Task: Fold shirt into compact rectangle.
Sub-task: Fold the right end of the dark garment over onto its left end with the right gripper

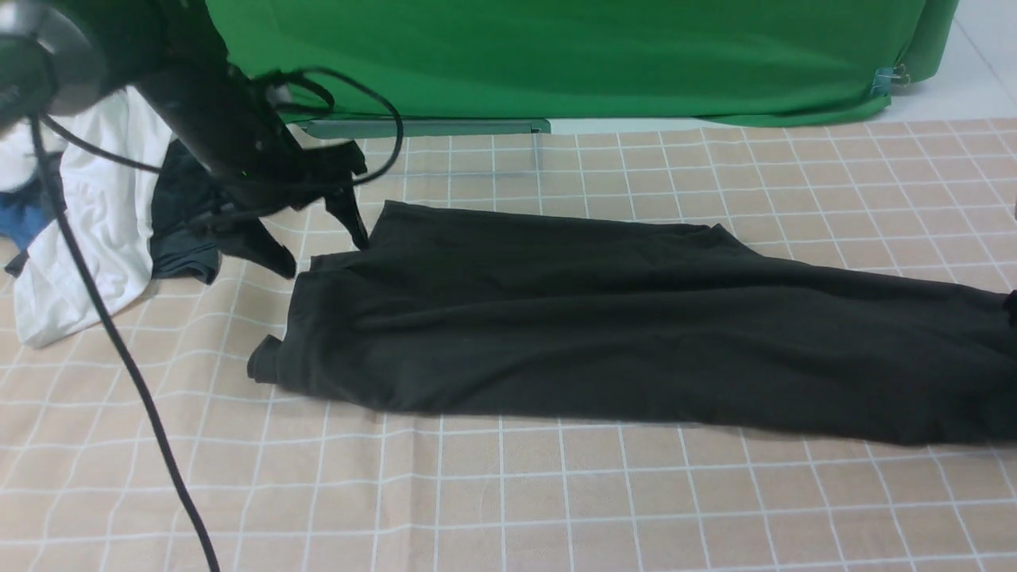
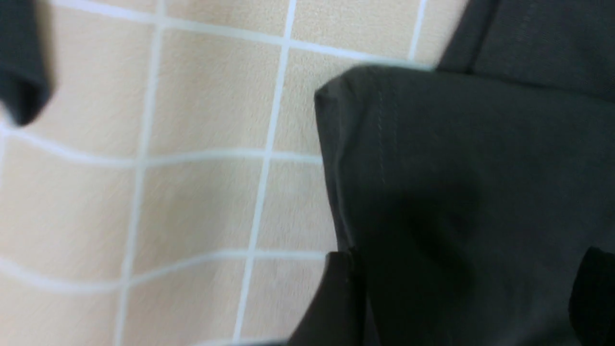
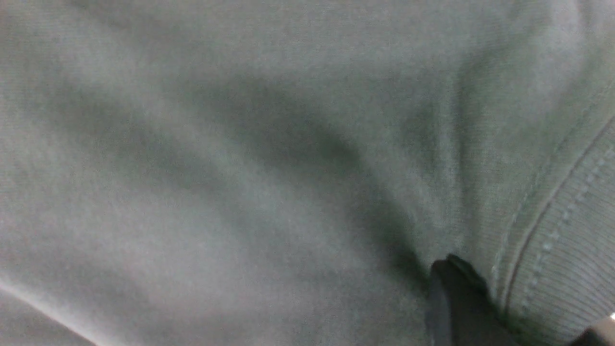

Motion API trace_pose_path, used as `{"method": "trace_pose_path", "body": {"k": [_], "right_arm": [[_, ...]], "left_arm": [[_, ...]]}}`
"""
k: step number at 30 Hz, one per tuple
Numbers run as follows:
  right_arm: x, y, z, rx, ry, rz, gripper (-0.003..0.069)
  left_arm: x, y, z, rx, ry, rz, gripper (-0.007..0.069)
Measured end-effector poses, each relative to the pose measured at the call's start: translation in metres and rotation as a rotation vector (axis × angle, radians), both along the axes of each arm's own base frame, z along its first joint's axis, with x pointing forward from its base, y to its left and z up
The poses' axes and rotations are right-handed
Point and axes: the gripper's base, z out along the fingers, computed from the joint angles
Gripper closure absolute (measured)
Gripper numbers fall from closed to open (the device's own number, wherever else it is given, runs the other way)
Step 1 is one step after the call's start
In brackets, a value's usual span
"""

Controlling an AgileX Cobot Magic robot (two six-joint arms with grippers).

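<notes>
front view: the large black cotton t-shirt [image 1: 636, 334] lies flat on the beige white-checked tablecloth [image 1: 508, 492], folded into a long band that runs from left of centre to the right edge. the left gripper [image 1: 318, 238] hangs at its far left corner with jaws spread wide and nothing between them. left of it a crumpled white shirt [image 1: 87, 238] and a small dark garment [image 1: 187, 238] lie in a heap. a green cloth backdrop [image 1: 556, 56] hangs behind.

left wrist view: the left gripper [image 2: 463, 293] has its two dark fingers [image 2: 336, 298] standing well apart over a hemmed corner of the t-shirt [image 2: 456, 168], which rests on the tablecloth [image 2: 202, 192].

right wrist view: the right gripper [image 3: 523, 298] has its jaws close together, pinching t-shirt [image 3: 240, 168] fabric beside a ribbed band.
</notes>
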Motion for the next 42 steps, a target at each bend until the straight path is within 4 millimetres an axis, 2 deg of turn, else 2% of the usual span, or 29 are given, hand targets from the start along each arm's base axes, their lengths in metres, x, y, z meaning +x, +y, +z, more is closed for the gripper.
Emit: {"method": "trace_pose_path", "body": {"k": [3,6,9,12,14,16,22,25,28,33,36,42], "right_arm": [[0.0,0.0,0.0,-0.001,-0.002,0.0,0.0554],[0.0,0.0,0.0,-0.001,-0.004,-0.005,0.0554],[0.0,0.0,0.0,-0.001,-0.004,-0.005,0.0554],[0.0,0.0,0.0,-0.001,-0.004,-0.005,0.0554],[0.0,0.0,0.0,-0.001,-0.004,-0.005,0.0554],[0.0,0.0,0.0,-0.001,-0.004,-0.005,0.0554],[0.0,0.0,0.0,-0.001,-0.004,-0.005,0.0554],[0.0,0.0,0.0,-0.001,-0.004,-0.005,0.0554],[0.0,0.0,0.0,-0.001,-0.005,-0.005,0.0554],[0.001,0.0,0.0,-0.001,-0.008,-0.006,0.0554],[0.002,0.0,0.0,-0.003,-0.018,-0.005,0.0554],[0.002,0.0,0.0,-0.004,-0.022,-0.012,0.0554]], "left_arm": [[0.006,-0.003,-0.022,-0.032,0.023,-0.009,0.0056],[0.01,-0.005,-0.037,-0.051,0.03,-0.002,0.0134],[0.012,-0.006,-0.039,-0.056,0.01,-0.013,0.0277],[0.015,-0.004,-0.039,-0.056,-0.008,-0.016,0.0473],[0.018,-0.003,-0.035,-0.057,-0.028,-0.015,0.0565],[0.021,-0.002,-0.027,-0.057,-0.056,-0.017,0.0594],[0.035,-0.002,0.003,-0.059,-0.172,-0.023,0.0602],[0.041,-0.002,0.012,-0.056,-0.237,-0.026,0.0602],[0.045,-0.001,0.017,-0.051,-0.29,-0.015,0.0602],[0.049,-0.002,0.007,-0.041,-0.304,-0.029,0.0593],[0.051,-0.003,-0.002,-0.039,-0.292,-0.031,0.0546],[0.049,-0.001,-0.002,-0.009,-0.269,-0.054,0.032]]}}
